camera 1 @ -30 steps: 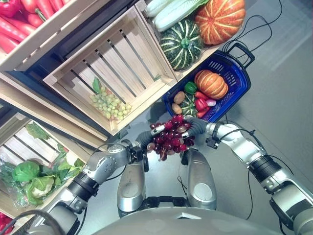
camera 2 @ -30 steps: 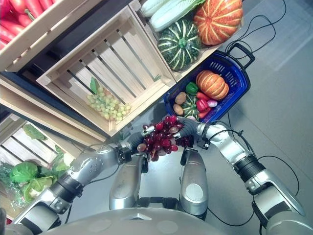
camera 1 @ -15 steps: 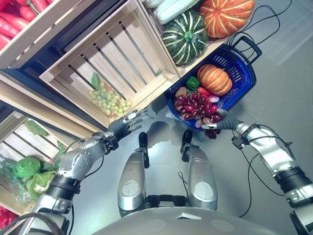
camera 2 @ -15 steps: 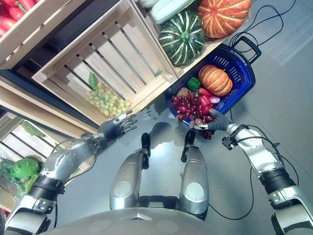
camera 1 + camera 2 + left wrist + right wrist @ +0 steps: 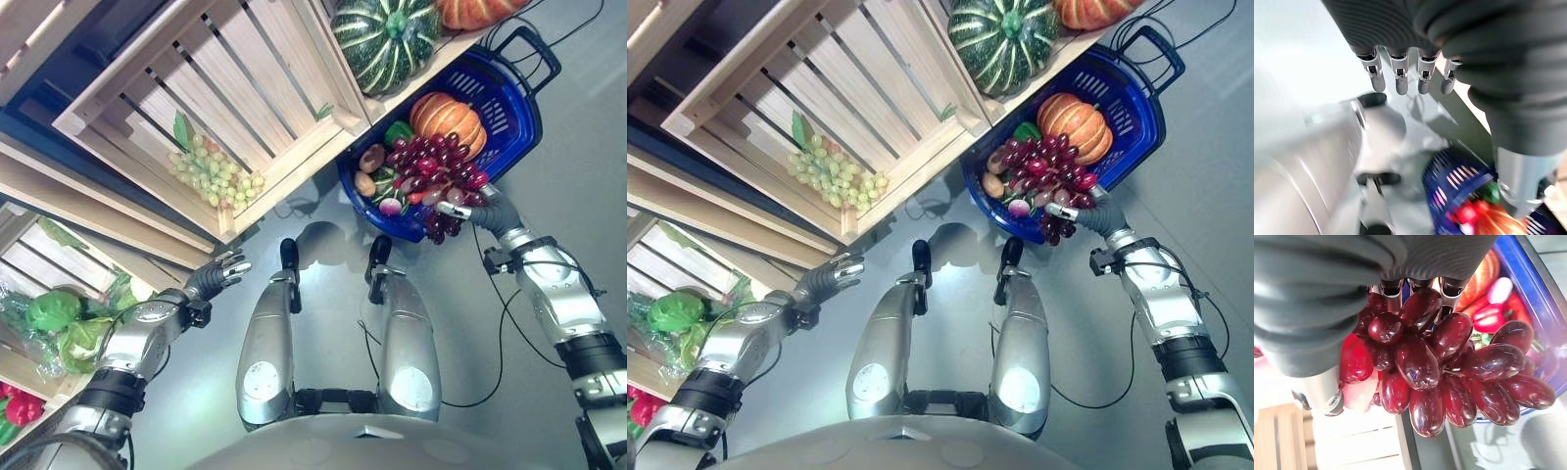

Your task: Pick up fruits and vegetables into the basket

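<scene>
Well to the left of the blue basket (image 5: 516, 132), the left hand (image 5: 217, 272) hangs over the floor with its fingers straight and nothing in them. The right hand (image 5: 480, 210) is curled round a bunch of red grapes (image 5: 436, 174) at the basket's near rim, above the orange pumpkin (image 5: 446, 115) and other produce inside.

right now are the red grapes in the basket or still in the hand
Still in the hand: the right hand is curled round the red grapes, holding the bunch over the blue basket, not released.
</scene>
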You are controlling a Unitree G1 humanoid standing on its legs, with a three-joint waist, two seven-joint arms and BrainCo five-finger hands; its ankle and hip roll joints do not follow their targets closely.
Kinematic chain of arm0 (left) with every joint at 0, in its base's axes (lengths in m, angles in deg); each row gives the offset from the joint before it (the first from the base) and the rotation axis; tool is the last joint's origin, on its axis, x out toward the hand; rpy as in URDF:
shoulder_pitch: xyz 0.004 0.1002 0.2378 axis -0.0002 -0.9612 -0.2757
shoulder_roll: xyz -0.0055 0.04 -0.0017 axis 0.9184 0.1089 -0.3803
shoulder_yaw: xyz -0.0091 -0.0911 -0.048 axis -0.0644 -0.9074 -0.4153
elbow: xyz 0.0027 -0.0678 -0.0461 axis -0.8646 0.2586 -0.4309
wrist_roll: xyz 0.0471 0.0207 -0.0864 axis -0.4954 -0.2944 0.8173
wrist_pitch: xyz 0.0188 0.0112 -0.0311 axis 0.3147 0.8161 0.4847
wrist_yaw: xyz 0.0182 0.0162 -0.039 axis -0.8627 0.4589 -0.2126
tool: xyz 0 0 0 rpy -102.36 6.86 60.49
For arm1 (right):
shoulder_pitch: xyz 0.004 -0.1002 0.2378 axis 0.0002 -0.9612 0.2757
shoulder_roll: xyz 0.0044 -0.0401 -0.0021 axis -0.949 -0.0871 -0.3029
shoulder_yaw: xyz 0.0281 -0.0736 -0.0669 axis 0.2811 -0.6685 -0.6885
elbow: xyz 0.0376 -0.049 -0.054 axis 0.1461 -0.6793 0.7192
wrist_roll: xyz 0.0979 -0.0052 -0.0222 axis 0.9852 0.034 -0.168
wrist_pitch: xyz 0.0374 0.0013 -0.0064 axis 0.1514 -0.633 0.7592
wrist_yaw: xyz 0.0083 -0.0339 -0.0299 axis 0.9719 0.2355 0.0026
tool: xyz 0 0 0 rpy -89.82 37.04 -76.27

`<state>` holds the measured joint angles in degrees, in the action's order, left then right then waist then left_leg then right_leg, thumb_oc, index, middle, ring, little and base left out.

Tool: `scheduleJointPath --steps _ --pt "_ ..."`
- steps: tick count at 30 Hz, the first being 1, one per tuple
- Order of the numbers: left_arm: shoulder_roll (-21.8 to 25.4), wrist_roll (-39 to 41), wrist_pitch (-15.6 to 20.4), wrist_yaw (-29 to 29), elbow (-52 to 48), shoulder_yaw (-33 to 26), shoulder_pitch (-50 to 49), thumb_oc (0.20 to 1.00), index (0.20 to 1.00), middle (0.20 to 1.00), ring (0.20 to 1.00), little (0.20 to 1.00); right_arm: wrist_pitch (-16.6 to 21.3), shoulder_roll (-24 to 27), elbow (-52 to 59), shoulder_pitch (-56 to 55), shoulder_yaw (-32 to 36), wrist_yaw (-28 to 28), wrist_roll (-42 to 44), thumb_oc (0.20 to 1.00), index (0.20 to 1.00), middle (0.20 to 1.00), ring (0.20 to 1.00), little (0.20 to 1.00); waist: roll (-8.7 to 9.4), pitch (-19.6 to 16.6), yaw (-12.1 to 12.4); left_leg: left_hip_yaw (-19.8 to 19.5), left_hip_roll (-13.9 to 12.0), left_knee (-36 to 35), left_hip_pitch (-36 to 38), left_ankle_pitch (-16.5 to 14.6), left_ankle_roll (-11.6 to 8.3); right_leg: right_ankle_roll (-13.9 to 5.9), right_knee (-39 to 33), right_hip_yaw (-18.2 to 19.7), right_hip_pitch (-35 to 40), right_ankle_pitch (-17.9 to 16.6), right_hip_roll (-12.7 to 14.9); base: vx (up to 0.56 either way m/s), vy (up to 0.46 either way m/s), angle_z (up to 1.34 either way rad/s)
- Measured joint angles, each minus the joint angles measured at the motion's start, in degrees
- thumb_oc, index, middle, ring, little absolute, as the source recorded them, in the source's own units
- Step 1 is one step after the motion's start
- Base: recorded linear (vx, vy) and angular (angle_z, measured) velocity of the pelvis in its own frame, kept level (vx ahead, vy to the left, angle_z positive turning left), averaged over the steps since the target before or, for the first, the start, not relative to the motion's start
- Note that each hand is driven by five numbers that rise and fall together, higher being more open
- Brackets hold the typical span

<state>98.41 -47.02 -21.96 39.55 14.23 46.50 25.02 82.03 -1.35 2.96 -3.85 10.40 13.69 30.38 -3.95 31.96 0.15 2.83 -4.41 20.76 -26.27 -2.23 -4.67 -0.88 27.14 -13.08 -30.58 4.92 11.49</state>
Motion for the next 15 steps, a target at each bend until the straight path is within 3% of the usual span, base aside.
scheduleJointPath --steps 8,11,15 --pt "-0.12 -2.83 14.38 8.41 4.74 1.53 0.1 1.0 1.0 1.0 1.0 1.0 -1.1 -0.62 -7.7 8.15 1.81 -2.43 8.69 0.2 0.2 0.2 0.2 0.2 -1.66 0.59 2.19 -0.12 0.72 2.48 -7.7 0.6 0.14 0.51 4.54 0.33 -8.45 0.73 1.58 -0.01 -0.017 0.03" --pt "-0.11 -2.65 22.0 11.19 4.94 1.36 -0.01 1.0 1.0 1.0 1.0 1.0 -2.4 -1.19 -11.04 12.61 2.65 -3.66 12.01 0.2 0.2 0.2 0.2 0.2 -1.79 0.54 3.32 -0.24 1.46 3.14 -11.51 1.26 -0.01 0.95 6.88 0.77 -12.99 1.37 2.15 -0.01 -0.025 0.08" --pt "-0.9 -2.47 25.58 11.01 5.24 1.41 -0.46 1.0 1.0 1.0 1.0 1.0 -3.8 -2.22 -16.43 16.33 4.47 -3.61 16.56 0.2 0.2 0.2 0.2 0.2 -1.96 0.44 4.88 -0.12 1.77 3.68 -13.76 1.64 -0.21 1.49 9.04 0.98 -16.06 2.31 2.85 0.0 -0.002 0.08"
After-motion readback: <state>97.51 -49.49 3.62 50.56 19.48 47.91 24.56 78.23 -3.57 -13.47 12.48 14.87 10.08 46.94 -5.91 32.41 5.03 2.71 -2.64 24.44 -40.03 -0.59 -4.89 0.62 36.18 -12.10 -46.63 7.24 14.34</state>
